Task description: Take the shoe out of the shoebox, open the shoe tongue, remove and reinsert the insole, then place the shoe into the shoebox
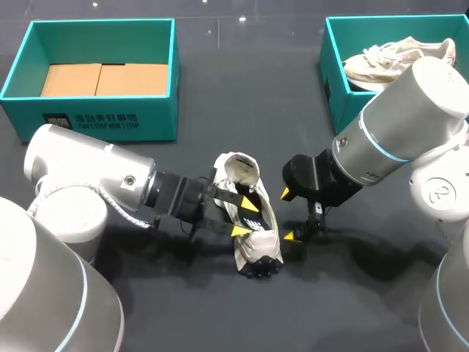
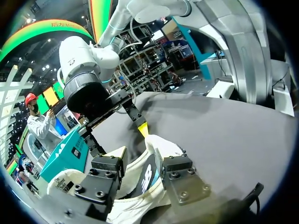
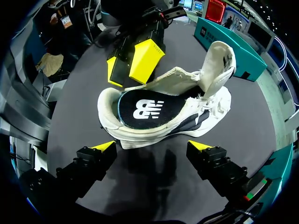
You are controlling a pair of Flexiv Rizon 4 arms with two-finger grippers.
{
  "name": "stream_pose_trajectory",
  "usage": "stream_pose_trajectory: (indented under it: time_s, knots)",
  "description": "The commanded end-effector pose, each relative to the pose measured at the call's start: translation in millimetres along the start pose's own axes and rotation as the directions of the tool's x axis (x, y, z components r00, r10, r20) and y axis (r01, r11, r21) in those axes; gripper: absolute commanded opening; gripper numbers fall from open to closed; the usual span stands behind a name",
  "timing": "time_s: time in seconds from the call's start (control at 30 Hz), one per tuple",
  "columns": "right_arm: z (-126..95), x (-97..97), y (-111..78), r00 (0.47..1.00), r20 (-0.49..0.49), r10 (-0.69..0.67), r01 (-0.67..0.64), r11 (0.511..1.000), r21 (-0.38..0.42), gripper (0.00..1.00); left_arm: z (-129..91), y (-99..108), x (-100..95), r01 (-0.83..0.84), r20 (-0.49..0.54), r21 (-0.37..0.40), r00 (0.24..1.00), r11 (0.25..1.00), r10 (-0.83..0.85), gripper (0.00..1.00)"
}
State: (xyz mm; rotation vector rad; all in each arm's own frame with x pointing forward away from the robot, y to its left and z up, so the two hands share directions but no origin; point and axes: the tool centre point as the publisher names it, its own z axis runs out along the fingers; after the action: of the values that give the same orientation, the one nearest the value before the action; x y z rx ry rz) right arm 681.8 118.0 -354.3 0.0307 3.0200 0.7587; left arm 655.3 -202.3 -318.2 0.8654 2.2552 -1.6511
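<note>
A cream shoe (image 1: 258,248) lies on the dark table between my two grippers, its tongue (image 3: 216,63) folded up and open. Its black insole (image 3: 140,109) lies flat inside. My left gripper (image 1: 245,218) comes in from the left, and its yellow tips hover above the shoe's opening. In the left wrist view the shoe (image 2: 140,205) and insole (image 2: 148,173) fill the gap between those fingers, but the left gripper (image 2: 140,161) is not shut on the upper. My right gripper (image 1: 290,215) stands open just right of the shoe (image 3: 159,128), its tips apart from the sole.
A teal shoebox (image 1: 102,121) with cardboard on its floor stands at the back left. Another teal shoebox (image 1: 333,81) at the back right holds a second cream shoe (image 1: 396,59). My right forearm crosses in front of that box.
</note>
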Motion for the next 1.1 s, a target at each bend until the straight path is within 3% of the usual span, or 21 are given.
stream_pose_trajectory:
  time_s: [0.03,0.33,0.63,1.1]
  knots:
    - [0,1.2,-0.2,1.000,0.002,0.000,0.000,1.000,0.000,1.00,-22,-3,2.2,-0.002,-0.025,-0.018,1.000,1.000,0.001,0.39]
    - [0,1.2,-0.2,1.000,0.002,0.000,0.000,1.000,0.000,1.00,-45,-2,7.1,-0.025,-0.070,-0.073,0.997,0.997,0.020,0.41]
    - [0,1.2,-0.2,1.000,0.002,0.000,0.000,1.000,0.000,1.00,-76,-4,13.8,-0.027,-0.147,-0.069,0.989,0.997,0.017,0.39]
    - [-45,6.1,-32.9,0.999,-0.034,-0.029,0.031,0.998,0.051,1.00,-113,-11,19.8,-0.095,-0.304,-0.123,0.951,0.988,0.054,0.37]
